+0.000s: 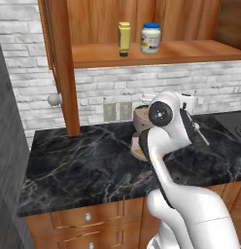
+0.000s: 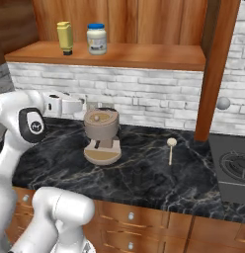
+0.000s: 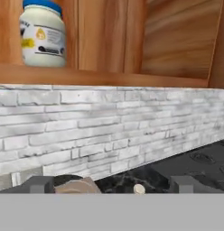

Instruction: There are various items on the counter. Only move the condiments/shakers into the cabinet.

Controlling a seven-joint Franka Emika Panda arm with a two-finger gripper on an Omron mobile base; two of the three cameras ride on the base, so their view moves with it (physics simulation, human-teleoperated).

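The hand [image 3: 111, 185] points at a white brick wall [image 3: 109, 126], its two dark fingertips [image 3: 39, 185] standing wide apart at the bottom with nothing between them. Above the hand and off to its left, a white jar [image 3: 41, 34] with a blue lid and a yellow label stands upright on the wooden shelf [image 3: 100, 77] of the cabinet [image 3: 145, 36], whose brown panels rise behind it. Just past the left fingertip shows the rounded tan top of a coffee machine [image 3: 73, 185]. Between the fingertips, farther off, a small pale round spoon head [image 3: 139, 189] lies on the black marbled desk [image 3: 195, 164], which stretches away to the hand's right.
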